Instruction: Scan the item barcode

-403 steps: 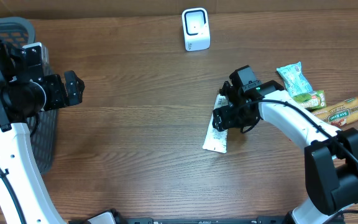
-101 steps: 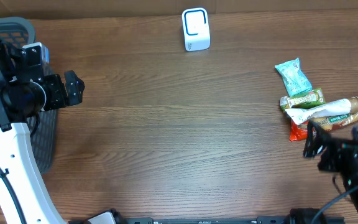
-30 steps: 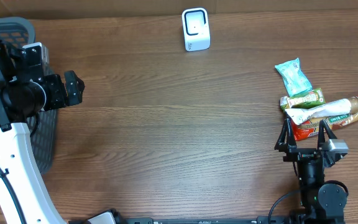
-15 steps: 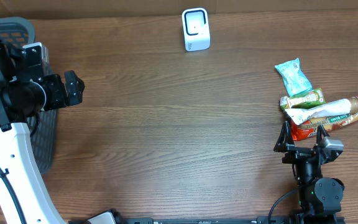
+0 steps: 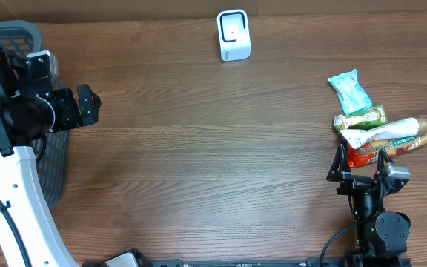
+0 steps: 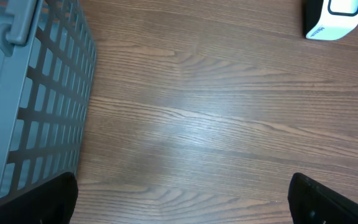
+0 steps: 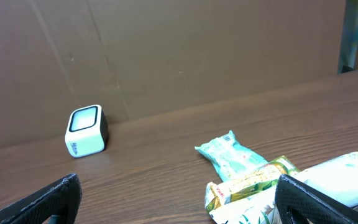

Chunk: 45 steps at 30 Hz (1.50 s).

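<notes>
Relocated white packet [image 5: 373, 134] lies just beyond right end effector [image 5: 361, 154].

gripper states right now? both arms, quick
Left gripper: open, holding nothing.
Right gripper: open, holding nothing.

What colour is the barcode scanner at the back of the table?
The scanner is white with a black-edged window, clearest in the overhead view.

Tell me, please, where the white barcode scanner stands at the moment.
In the overhead view the scanner stands alone near the middle of the far edge of the table, well left of the snack packets.
</notes>
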Tool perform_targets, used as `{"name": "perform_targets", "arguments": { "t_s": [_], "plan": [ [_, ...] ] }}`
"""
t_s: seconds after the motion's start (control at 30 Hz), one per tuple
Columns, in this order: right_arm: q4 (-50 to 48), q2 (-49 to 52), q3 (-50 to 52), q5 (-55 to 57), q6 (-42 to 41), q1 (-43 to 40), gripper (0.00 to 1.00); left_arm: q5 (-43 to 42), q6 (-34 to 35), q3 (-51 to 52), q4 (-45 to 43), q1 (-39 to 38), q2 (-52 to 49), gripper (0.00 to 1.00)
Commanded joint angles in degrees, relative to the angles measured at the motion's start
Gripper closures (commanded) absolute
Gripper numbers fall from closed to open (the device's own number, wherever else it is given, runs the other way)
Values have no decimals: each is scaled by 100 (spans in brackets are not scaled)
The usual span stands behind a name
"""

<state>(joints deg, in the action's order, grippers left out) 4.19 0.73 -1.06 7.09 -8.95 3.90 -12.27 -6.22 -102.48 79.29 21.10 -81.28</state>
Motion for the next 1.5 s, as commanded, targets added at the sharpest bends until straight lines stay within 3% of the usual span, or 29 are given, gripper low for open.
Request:
{"name": "perform_targets", "arguments": {
  "t_s": [0.0, 0.87, 1.23, 1.47],
  "plan": [
    [-20, -57, 61, 83, 4, 50, 0, -85, -85, -81, -2, 20, -11, 0],
    [-20, -57, 61, 83, 4, 50, 0, -79, -87, -76, -4, -24, -66, 1],
    [-20, -57, 61, 83, 4, 50, 0, -70, -87, -74, -2, -1185, 734, 1],
    [-20, -57, 61, 83, 4, 50, 0, -70, -85, -37, -4, -1207, 1338, 1]
  ]
}}
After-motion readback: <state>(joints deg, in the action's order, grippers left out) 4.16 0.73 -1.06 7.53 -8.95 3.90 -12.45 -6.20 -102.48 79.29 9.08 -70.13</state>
